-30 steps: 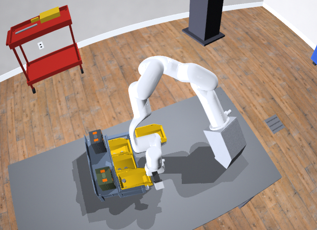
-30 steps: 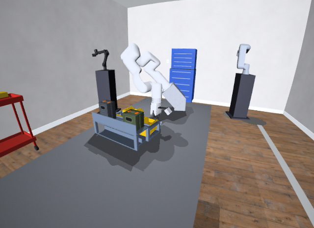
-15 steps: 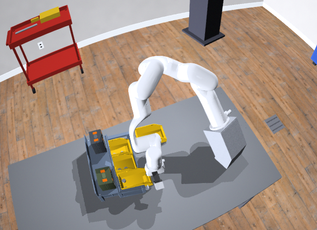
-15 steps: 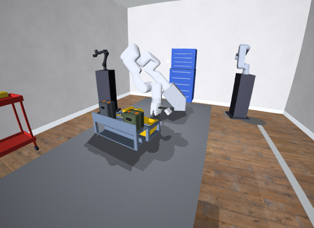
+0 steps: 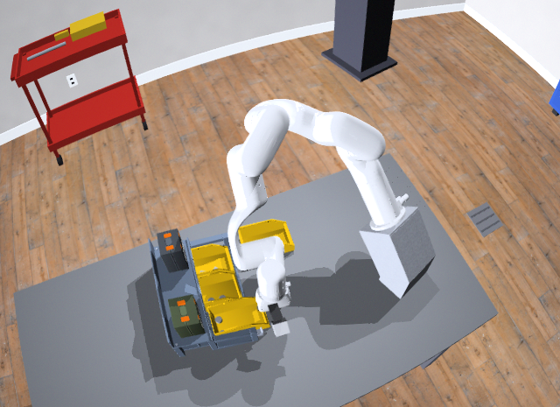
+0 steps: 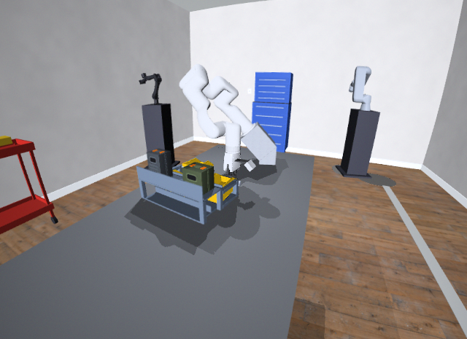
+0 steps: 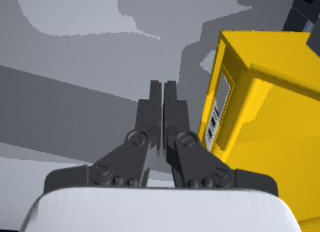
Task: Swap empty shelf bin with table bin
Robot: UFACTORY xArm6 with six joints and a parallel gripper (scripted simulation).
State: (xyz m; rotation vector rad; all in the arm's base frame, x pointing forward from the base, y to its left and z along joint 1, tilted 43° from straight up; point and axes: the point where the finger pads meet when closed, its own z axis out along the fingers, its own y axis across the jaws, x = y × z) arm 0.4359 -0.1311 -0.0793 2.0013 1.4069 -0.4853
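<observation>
The grey shelf [image 5: 199, 290] holds three yellow open bins in its front row. The nearest bin [image 5: 237, 317] sits askew, and its front end sticks out past the shelf's front lip. It fills the right side of the wrist view [image 7: 265, 137]. Another yellow bin [image 5: 267, 233] stands on the table behind the arm, and its inside is partly hidden. My gripper [image 5: 272, 310] is shut on nothing. It hangs just beside the front end of the nearest bin, fingers pointing down at the table [image 7: 163, 89]. It also shows in the exterior view [image 6: 231, 170].
A green box [image 5: 184, 314] and a dark box [image 5: 171, 249] stand on the shelf's upper board behind the bins. The arm's base block [image 5: 397, 249] is at the table's right. A red cart [image 5: 76, 77] and a dark pillar [image 5: 361, 27] stand on the floor.
</observation>
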